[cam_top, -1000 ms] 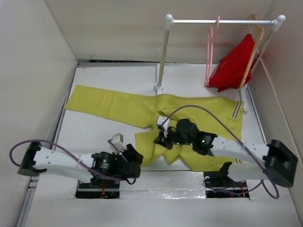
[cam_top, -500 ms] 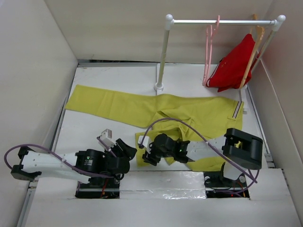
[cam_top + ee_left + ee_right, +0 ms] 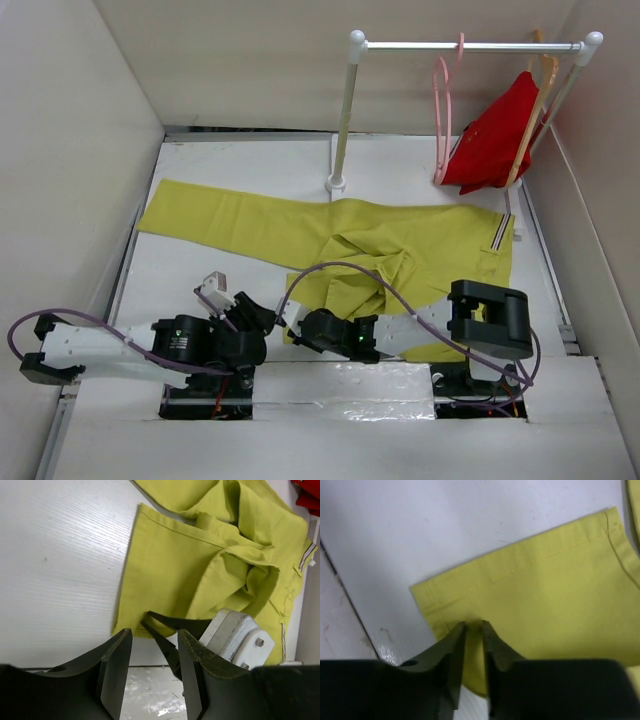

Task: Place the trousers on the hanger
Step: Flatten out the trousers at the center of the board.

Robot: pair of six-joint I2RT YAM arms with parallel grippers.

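The yellow-green trousers lie spread on the white table, one leg stretched to the far left and the other folded toward the near edge. My right gripper is shut on the hem of that near leg; the right wrist view shows its jaws pinching the fabric. My left gripper is open and empty just left of the hem. In the left wrist view it frames the hem and the right gripper's fingers. The pink hanger hangs on the rail at the back right.
A white rack post stands at the back behind the trousers. A red garment hangs on a tan wooden hanger beside the pink one. Walls close in on the left and right. A shiny strip runs along the near table edge.
My right gripper has come down onto the hem of the folded trouser leg. My left gripper has drawn back to the left. The pink hanger has swung slightly.
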